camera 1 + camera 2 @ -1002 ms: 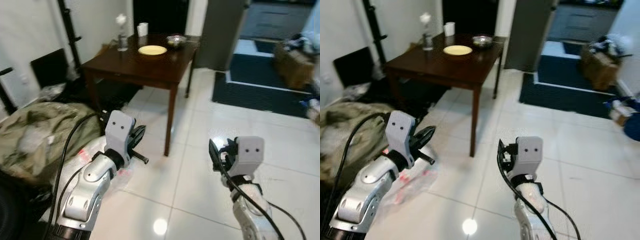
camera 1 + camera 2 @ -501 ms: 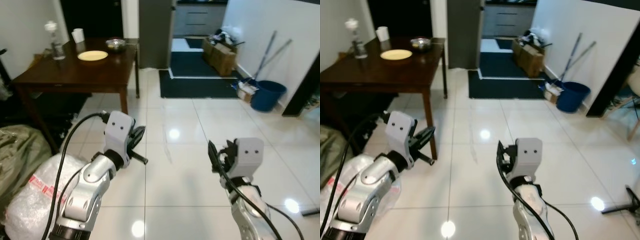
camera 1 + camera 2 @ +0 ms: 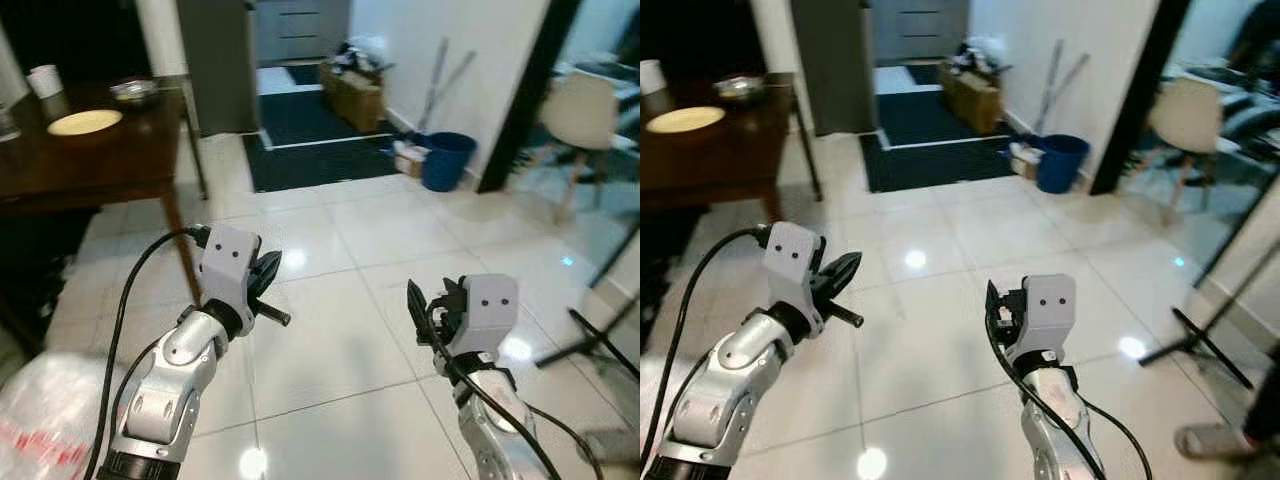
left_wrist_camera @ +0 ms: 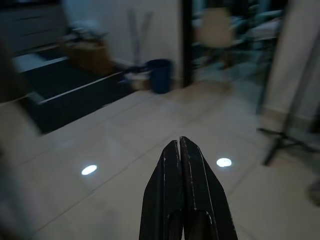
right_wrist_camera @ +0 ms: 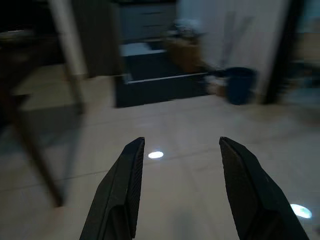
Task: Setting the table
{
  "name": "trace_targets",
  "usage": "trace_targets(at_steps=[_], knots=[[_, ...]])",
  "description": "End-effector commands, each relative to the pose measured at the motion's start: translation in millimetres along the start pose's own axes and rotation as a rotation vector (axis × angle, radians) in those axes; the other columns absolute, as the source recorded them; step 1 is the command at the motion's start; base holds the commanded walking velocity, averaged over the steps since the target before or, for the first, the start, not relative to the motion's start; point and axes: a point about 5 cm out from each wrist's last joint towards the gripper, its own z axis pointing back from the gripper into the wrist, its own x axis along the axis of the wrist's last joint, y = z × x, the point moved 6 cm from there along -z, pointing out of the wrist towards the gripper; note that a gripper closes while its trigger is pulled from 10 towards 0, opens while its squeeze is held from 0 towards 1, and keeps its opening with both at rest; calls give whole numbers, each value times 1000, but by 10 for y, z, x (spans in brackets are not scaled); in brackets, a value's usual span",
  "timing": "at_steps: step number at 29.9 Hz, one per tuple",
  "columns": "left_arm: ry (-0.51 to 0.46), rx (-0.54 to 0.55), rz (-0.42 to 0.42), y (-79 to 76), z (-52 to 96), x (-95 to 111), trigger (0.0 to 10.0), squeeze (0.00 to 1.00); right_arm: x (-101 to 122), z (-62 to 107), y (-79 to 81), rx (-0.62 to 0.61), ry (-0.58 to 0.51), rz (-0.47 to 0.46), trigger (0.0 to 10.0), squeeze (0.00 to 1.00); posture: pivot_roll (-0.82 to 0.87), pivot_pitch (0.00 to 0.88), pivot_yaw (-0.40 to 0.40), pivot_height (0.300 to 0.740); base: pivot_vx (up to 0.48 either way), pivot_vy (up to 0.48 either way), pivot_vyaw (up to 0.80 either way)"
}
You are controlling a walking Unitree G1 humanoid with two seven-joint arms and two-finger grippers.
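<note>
- Left gripper [image 4: 179, 146] raised over glossy white tiled floor [image 3: 340, 340], fingers pressed together, nothing between them.
- Right gripper [image 5: 177, 150] raised alongside, well apart from left one, fingers spread wide, empty.
- Dark brown wooden table [image 3: 80, 160] far ahead-left of left gripper, beyond its reach.
- Round pale yellow plate [image 3: 85, 122] on tabletop; small metal bowl [image 3: 134, 92] just behind it, white cup [image 3: 44, 80] further left near table edge.
- Dark floor mat [image 3: 310, 160] ahead of both grippers, at grey doorway.
- Round blue bucket [image 3: 444, 160] ahead-right of right gripper, against white wall, two leaning long-handled poles [image 3: 440, 75] just behind it.
- Brown cardboard box [image 3: 355, 95] with clutter beyond the mat.
- Pale chair [image 3: 585, 115] far right of right gripper, past black door frame.
- Crumpled clear plastic wrap [image 3: 45, 415] on floor beside left arm.
</note>
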Motion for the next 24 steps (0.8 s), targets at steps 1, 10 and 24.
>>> trace_targets(at_steps=[1,10,24], knots=[[28,15,23,49,21,-73,10000,0,-17,12,10,1,5,-1,10000,0,10,45,91,740,0,0,-781],[27,36,9,92,27,-74,10000,0,-20,6,21,5,7,-3,10000,0,13,46,87,740,0,0,-781],[9,81,-38,141,3,-82,10000,0,-35,25,296,91,5,-32,10000,0,10,37,87,740,189,0,-165]])
